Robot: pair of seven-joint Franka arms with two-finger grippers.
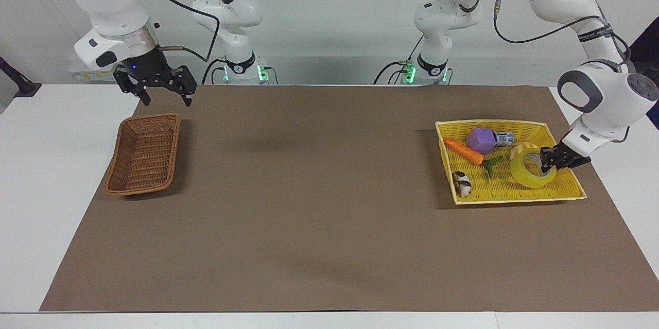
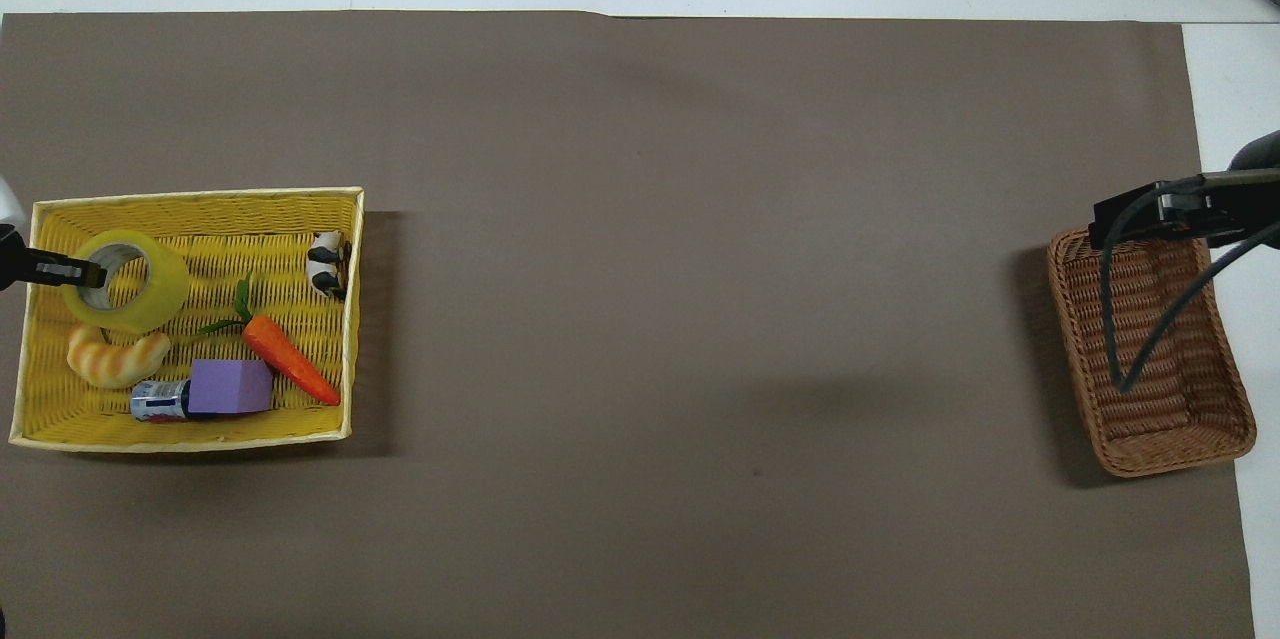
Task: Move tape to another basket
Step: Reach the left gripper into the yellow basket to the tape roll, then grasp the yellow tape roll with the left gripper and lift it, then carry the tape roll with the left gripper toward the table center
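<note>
While gripped, tape (image 1: pixel 530 167) (tilted) in left pincer (image 1: pixel 547 160).

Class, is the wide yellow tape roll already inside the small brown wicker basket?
No: the tape roll is over the yellow basket; the brown basket holds nothing.

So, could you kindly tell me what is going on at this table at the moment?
The left gripper is shut on the wall of the wide roll of yellow adhesive tape, which is tilted up inside the flat bright yellow woven basket, beside a croissant toy, carrot, purple block and small can. The right gripper waits open above the empty small brown wicker basket at the right arm's end.
</note>
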